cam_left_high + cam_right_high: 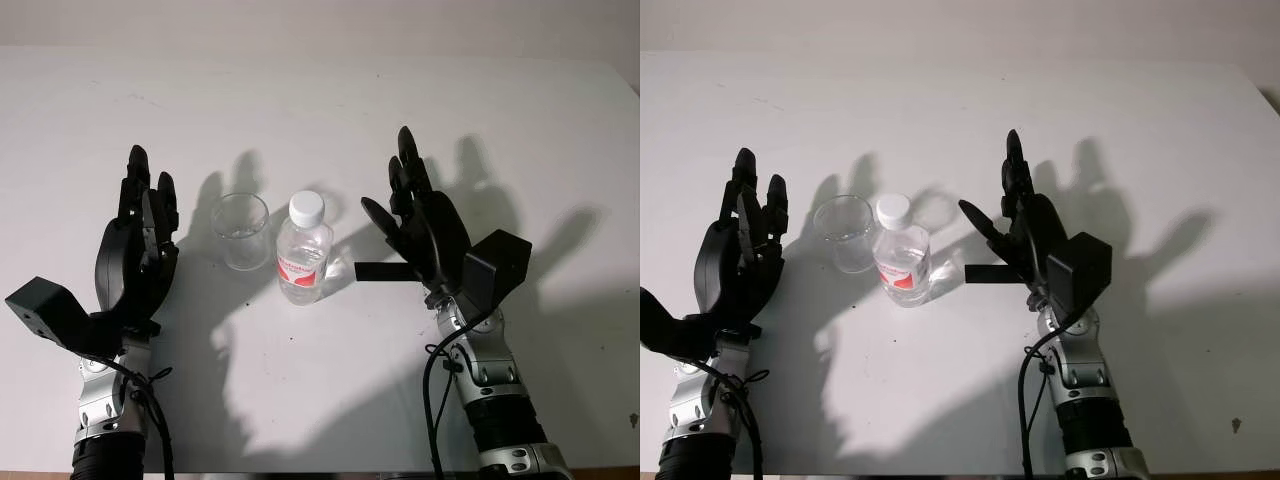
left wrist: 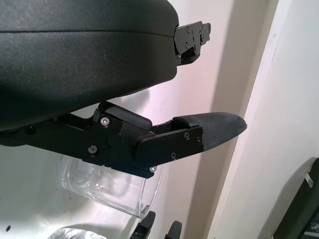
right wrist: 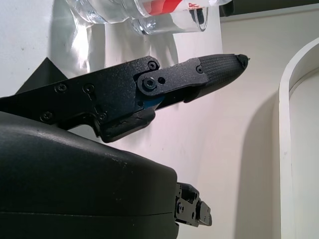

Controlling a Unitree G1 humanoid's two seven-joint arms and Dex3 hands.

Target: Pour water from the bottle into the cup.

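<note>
The bottle [image 1: 303, 248] stands upright on the white table [image 1: 320, 110], capped, touching or just beside the clear cup [image 1: 241, 230]. It looks light, thin-walled and slippery; I'd take it around the labelled middle. The right hand [image 1: 420, 215] waits open beside the bottle, the left hand [image 1: 140, 235] open beyond the cup. Nothing blocks the way.

The bottle [image 1: 303, 250] carries a red-and-white label [image 1: 295, 268] with red writing, but the writing is too small to read.
</note>
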